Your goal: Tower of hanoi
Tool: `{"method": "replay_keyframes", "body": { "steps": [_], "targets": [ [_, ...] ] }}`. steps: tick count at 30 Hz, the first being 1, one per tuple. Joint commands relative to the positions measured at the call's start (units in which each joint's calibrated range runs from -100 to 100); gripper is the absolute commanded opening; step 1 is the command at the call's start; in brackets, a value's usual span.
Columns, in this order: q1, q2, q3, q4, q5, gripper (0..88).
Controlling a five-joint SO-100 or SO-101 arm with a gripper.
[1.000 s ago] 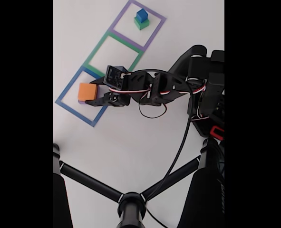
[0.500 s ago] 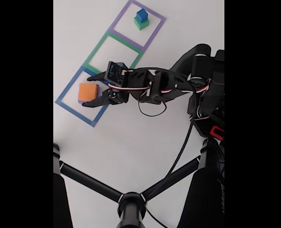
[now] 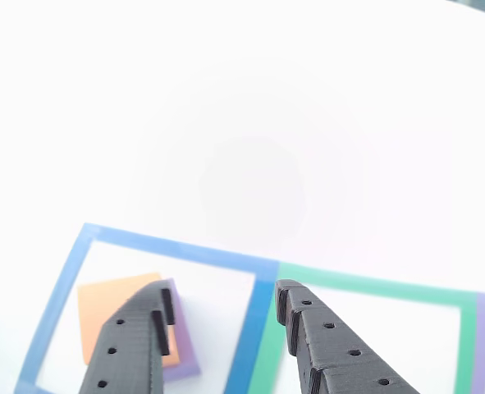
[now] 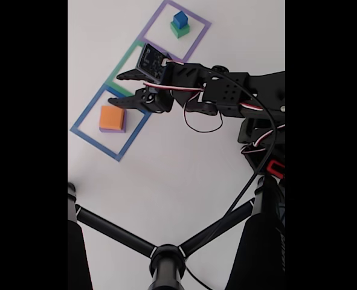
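An orange block [image 4: 110,118] rests on a purple block [image 4: 122,127] inside the blue taped square [image 4: 93,144]. A small blue block [image 4: 179,19] sits on a green block [image 4: 180,31] in the purple taped square [image 4: 196,42] at the top. My gripper [image 4: 115,89] hangs open above the border between the blue and green squares, right of and clear of the orange block. In the other view the orange block [image 3: 111,308] and the purple block's edge [image 3: 182,357] lie beside the left fingertip [image 3: 162,297]; the gripper [image 3: 226,294] holds nothing.
The green taped square [image 4: 119,65] in the middle holds no block. A black tripod [image 4: 166,260] spreads its legs across the bottom of the fixed view. The arm's base and cables [image 4: 266,145] fill the right side.
The gripper has lifted and swung from around the orange block toward the green square, jaws open. The orange block stays on the purple one.
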Motion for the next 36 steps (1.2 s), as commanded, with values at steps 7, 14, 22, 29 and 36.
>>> {"method": "replay_keyframes", "body": {
  "steps": [7,14,22,29,36],
  "targets": [
    [6.98,-13.48,-32.18,54.30,0.59,0.2],
    [18.29,-13.00,-50.27,73.89,0.59,0.2],
    [28.36,-14.29,-54.27,78.99,0.59,0.4],
    [33.73,-15.34,-54.00,80.05,0.59,0.4],
    [39.96,-16.23,-50.64,78.99,0.59,8.7]
  ]
}}
